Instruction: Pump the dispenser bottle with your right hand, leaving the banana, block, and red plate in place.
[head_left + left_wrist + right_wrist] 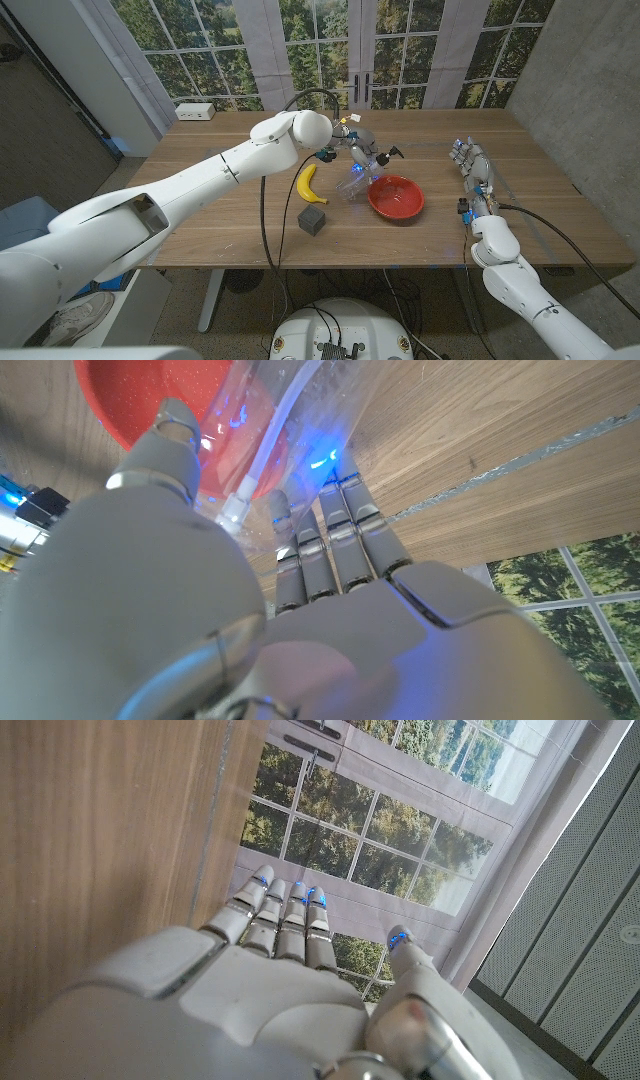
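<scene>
Right hand (474,170) at table's right side, fingers straight and apart, holding nothing, well apart from bottle (362,172). Left hand (345,150) grips clear bottle, tilted, just beside red plate (396,197). Banana (310,184), block (313,220) nearby. Pumping seemingly not yet begun; right hand must reach pump (388,155).

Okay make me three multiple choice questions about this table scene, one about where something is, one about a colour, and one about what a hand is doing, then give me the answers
1. Where does the dark block sit?
A. Nearer the table's front edge than the banana
B. On the red plate
C. Beside the right hand

2. What colour is the plate?
A. Blue
B. Red
C. White

3. What is the left hand doing?
A. Waiting far from everything
B. Lifting the banana
C. Holding the clear dispenser bottle

Answers:
1 A, the head view shows the block just in front of the banana.
2 B, it is plainly red.
3 C, its fingers wrap the bottle in the left wrist view, while the right hand stays apart.
</scene>
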### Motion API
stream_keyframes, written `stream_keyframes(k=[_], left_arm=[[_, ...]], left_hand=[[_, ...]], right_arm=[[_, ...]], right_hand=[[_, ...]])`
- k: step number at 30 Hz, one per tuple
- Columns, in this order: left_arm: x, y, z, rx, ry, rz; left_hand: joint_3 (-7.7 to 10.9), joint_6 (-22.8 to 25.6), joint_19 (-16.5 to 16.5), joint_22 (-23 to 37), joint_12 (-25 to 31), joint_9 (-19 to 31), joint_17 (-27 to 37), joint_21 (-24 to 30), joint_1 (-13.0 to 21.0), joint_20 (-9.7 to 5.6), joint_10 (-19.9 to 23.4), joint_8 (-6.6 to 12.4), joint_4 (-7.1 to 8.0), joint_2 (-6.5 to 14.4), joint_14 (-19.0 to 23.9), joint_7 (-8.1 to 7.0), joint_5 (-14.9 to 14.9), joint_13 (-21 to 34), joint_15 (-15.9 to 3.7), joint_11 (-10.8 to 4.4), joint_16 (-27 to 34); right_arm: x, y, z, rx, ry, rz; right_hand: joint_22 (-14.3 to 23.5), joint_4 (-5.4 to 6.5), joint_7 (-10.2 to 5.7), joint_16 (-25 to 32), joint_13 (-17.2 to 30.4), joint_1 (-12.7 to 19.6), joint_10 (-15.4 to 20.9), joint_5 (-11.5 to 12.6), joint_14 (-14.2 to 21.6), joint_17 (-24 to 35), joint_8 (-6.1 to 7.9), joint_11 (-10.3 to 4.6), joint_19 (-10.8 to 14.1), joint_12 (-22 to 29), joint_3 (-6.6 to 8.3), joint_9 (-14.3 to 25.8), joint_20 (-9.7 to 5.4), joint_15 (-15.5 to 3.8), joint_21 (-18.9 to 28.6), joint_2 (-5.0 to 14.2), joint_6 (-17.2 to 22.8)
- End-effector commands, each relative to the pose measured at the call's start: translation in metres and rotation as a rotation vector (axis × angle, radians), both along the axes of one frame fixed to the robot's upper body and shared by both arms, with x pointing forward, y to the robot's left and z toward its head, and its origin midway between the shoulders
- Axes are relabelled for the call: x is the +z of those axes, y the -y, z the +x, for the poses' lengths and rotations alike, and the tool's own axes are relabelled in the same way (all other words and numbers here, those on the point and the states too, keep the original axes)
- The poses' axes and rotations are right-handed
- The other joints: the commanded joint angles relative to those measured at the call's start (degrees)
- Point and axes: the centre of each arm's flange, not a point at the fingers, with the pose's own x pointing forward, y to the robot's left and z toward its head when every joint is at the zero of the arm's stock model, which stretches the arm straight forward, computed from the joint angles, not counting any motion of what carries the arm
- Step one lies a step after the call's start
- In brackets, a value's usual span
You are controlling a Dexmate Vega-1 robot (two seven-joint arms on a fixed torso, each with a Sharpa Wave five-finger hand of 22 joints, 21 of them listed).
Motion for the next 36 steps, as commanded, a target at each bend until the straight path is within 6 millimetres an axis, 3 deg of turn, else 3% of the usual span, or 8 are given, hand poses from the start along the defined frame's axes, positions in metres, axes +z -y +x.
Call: stream_keyframes(k=[1,36], left_arm=[[0.002,0.001,-0.001,-0.008,0.011,-0.002],[0.002,0.006,0.001,-0.013,0.007,-0.008]], left_hand=[[1.65,9.28,0.11,0.1,0.34,0.25,3.24,0.49,14.78,-3.36,12.22,0.25,1.54,15.1,13.91,-5.38,0.33,7.13,-16.73,-10.81,0.04],[1.56,9.39,-0.24,0.03,-0.28,0.37,3.31,1.42,14.74,-3.45,12.53,0.06,1.57,15.09,14.19,-5.39,0.34,7.43,-16.73,-10.69,-0.29]], right_arm=[[0.023,-0.008,-0.011,-0.087,0.047,-0.072],[0.063,-0.037,-0.02,-0.13,0.107,-0.283]], right_hand=[[0.19,0.0,-0.25,0.03,0.1,-0.09,0.47,0.18,0.71,0.11,0.16,0.01,0.51,0.02,-0.01,0.31,0.09,-0.2,-0.14,1.91,0.64],[0.18,-0.06,-0.28,0.02,0.09,0.09,0.77,0.25,0.89,0.18,0.15,0.08,0.62,0.07,0.17,0.3,0.13,-0.22,-0.24,1.74,0.84]])
